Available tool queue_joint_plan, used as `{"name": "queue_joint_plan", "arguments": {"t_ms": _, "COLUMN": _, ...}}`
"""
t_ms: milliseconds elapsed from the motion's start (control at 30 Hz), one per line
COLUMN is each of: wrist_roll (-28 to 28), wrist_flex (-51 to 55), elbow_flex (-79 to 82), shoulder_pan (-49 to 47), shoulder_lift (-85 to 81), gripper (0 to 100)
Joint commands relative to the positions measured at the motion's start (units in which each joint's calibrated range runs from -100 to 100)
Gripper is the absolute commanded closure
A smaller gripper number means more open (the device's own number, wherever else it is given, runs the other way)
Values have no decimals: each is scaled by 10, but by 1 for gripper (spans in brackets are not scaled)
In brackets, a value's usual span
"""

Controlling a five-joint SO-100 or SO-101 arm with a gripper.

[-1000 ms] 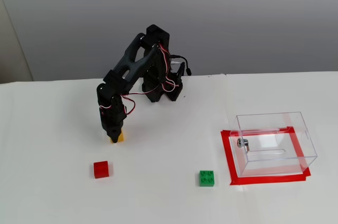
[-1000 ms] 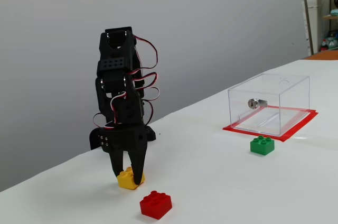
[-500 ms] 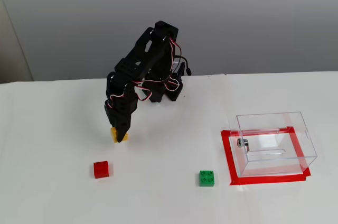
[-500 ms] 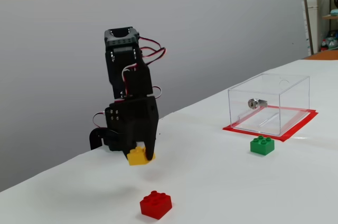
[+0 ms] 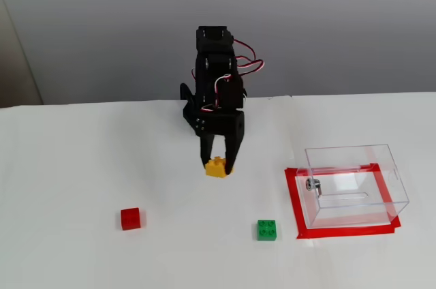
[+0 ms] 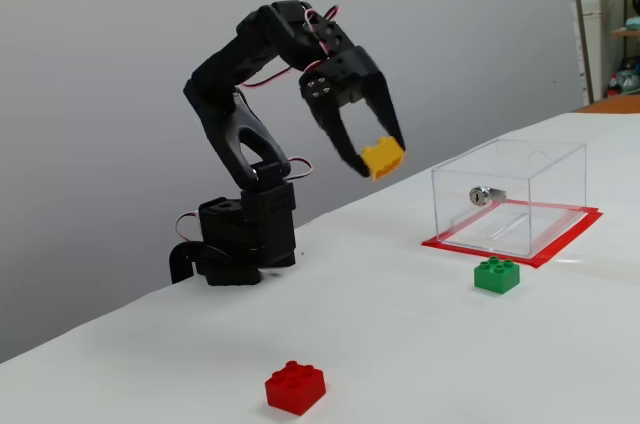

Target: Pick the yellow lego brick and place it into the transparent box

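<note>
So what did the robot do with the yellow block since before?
The gripper, shut on the yellow lego brick, lifted it off the table and swung it toward the transparent box. The red brick and green brick stayed put.

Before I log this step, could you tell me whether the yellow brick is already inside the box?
No, the yellow brick is held in the air by the gripper, short of the box.

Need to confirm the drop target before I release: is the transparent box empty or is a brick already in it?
Empty of bricks. The transparent box shows only its metal fitting; the yellow lego brick is in the gripper, outside it.
</note>
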Motion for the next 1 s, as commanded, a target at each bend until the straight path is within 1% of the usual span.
{"name": "queue_joint_plan", "arguments": {"t_ms": 0, "wrist_roll": 3, "wrist_flex": -5, "elbow_flex": -34, "shoulder_pan": -101, "shoulder_lift": -15, "gripper": 91}}
{"name": "queue_joint_plan", "arguments": {"t_ms": 233, "wrist_roll": 3, "wrist_flex": -5, "elbow_flex": -37, "shoulder_pan": -280, "shoulder_lift": -14, "gripper": 91}}
{"name": "queue_joint_plan", "arguments": {"t_ms": 367, "wrist_roll": 3, "wrist_flex": -9, "elbow_flex": -37, "shoulder_pan": -358, "shoulder_lift": -13, "gripper": 91}}
{"name": "queue_joint_plan", "arguments": {"t_ms": 467, "wrist_roll": 3, "wrist_flex": -32, "elbow_flex": -37, "shoulder_pan": -408, "shoulder_lift": -13, "gripper": 91}}
{"name": "queue_joint_plan", "arguments": {"t_ms": 600, "wrist_roll": 33, "wrist_flex": -75, "elbow_flex": -40, "shoulder_pan": -461, "shoulder_lift": 8, "gripper": 91}}
{"name": "queue_joint_plan", "arguments": {"t_ms": 700, "wrist_roll": 50, "wrist_flex": -96, "elbow_flex": -80, "shoulder_pan": -492, "shoulder_lift": 57, "gripper": 91}}
{"name": "queue_joint_plan", "arguments": {"t_ms": 967, "wrist_roll": 53, "wrist_flex": -94, "elbow_flex": -245, "shoulder_pan": -540, "shoulder_lift": 226, "gripper": 91}}
